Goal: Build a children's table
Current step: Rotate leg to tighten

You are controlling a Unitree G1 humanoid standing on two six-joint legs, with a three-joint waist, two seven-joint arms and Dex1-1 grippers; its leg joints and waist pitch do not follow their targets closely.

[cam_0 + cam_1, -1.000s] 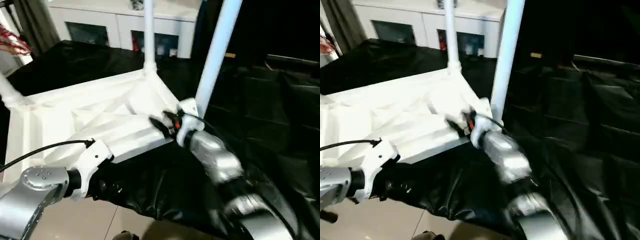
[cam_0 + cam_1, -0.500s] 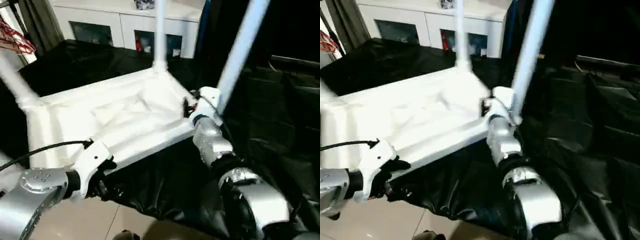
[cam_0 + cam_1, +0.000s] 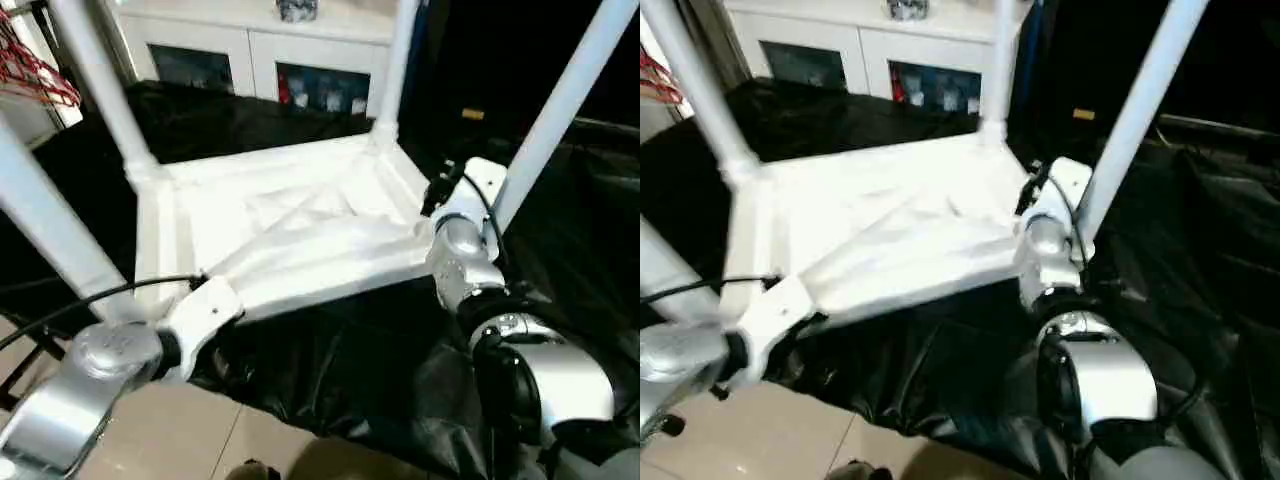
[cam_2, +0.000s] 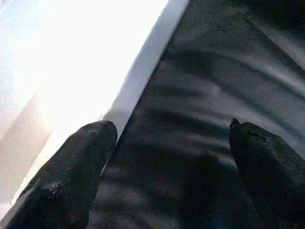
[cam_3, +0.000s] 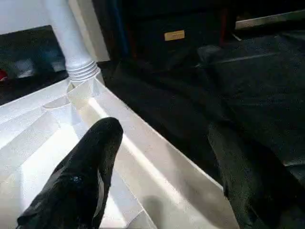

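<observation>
Item 1, my left gripper (image 4: 174,157): jaws spread wide, holding nothing. One finger (image 4: 71,176) overlaps the white rim of the children's table (image 3: 290,225); the other finger hangs over the black sheet (image 4: 214,95) beside that edge. In the head views the wrist sits at the near left corner of the table top, by the base of the near left leg (image 3: 50,225).

Item 2, my right gripper (image 5: 162,167): jaws apart at a medium width, straddling the table's side rim. One finger (image 5: 83,176) lies inside over the ribbed underside; the other lies outside over the black sheet. I cannot tell whether either finger presses the rim. In the head views the wrist stands at the near right corner, just beside the near right leg (image 3: 560,110).

Item 3, the children's table: upside down on the black sheet, ribbed underside up, four legs standing in the corner sockets, among them the far right leg (image 5: 69,40) and the far left leg (image 3: 100,85).

Item 4, surroundings: a white cabinet (image 3: 260,50) with glass doors behind the table.
</observation>
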